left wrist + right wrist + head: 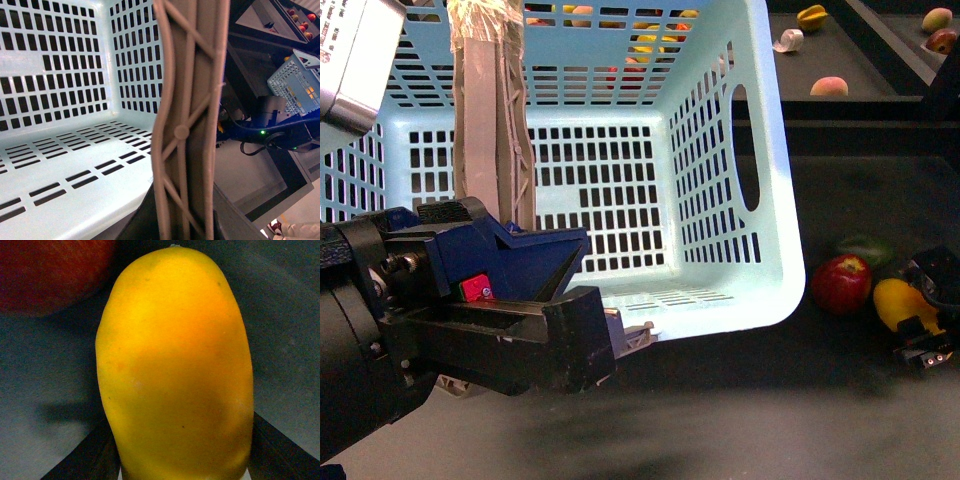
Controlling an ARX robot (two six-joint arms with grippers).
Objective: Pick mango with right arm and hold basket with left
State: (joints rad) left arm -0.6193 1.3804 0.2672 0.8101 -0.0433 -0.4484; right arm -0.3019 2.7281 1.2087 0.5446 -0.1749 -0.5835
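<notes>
The turquoise basket fills the front view, tilted, its slotted floor facing me. My left gripper, bulky black and blue with a red tab, is shut on the basket's grey-brown handle. In the left wrist view the handle runs between the jaws, with the basket floor beside it. The yellow mango lies on the dark table at the far right, held by my right gripper, which is shut on it. In the right wrist view the mango fills the picture between the black fingers.
A red apple touches the mango's left side, also in the right wrist view. A dark green fruit lies behind them. A dark tray at the back right holds several fruits. More fruits show through the basket's far wall.
</notes>
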